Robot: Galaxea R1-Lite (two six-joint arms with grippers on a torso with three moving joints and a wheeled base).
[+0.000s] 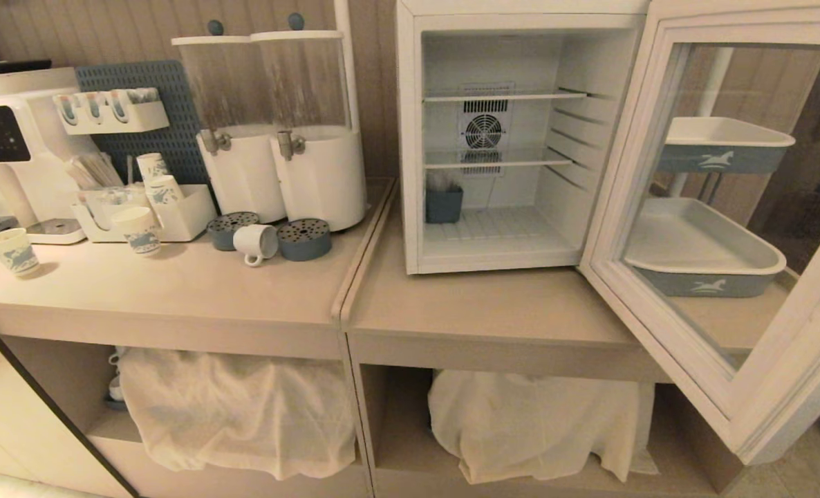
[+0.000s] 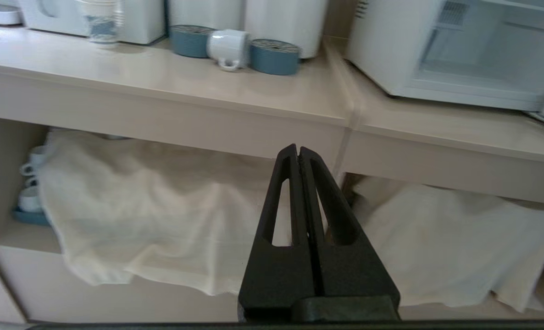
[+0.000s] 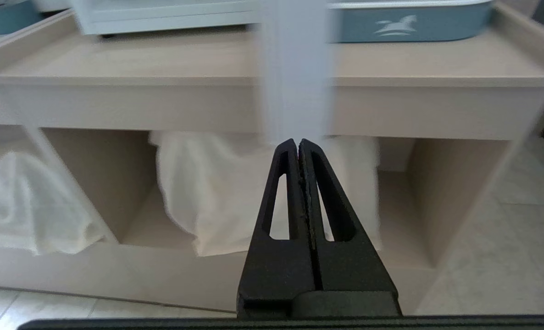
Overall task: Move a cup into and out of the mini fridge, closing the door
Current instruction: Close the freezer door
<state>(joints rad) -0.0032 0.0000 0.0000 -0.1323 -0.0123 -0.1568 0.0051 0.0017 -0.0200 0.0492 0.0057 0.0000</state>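
**Fridge open, cup lying on the counter, both grippers closed**

The mini fridge (image 1: 493, 138) stands on the right-hand counter (image 1: 479, 304) with its door (image 1: 728, 228) swung wide open to the fridge's right, the glass pane facing out over the counter edge. Inside the fridge are two glass shelves, a rear fan and a small blue-grey container (image 1: 444, 204) on the floor at its left wall.

The cup (image 1: 256, 243) lies on its side well to the left of the fridge, on the neighbouring counter, between two round blue-grey drip trays (image 1: 304, 238) and just in front of the two white drink dispensers (image 1: 278, 124). Its handle points toward the counter's front edge. Paper cups (image 1: 12, 250) with blue print stand further left of the fridge, near a white machine (image 1: 9, 138).

Neither arm shows in the head view. The left gripper (image 2: 298, 151) hangs below the counter edge, left of the fridge, fingers pressed together and holding nothing. The right gripper (image 3: 298, 144) sits low in front of the fridge's counter, just under the edge of the open door, also closed and empty. White cloths (image 1: 237, 408) hang over the shelves beneath both counters.
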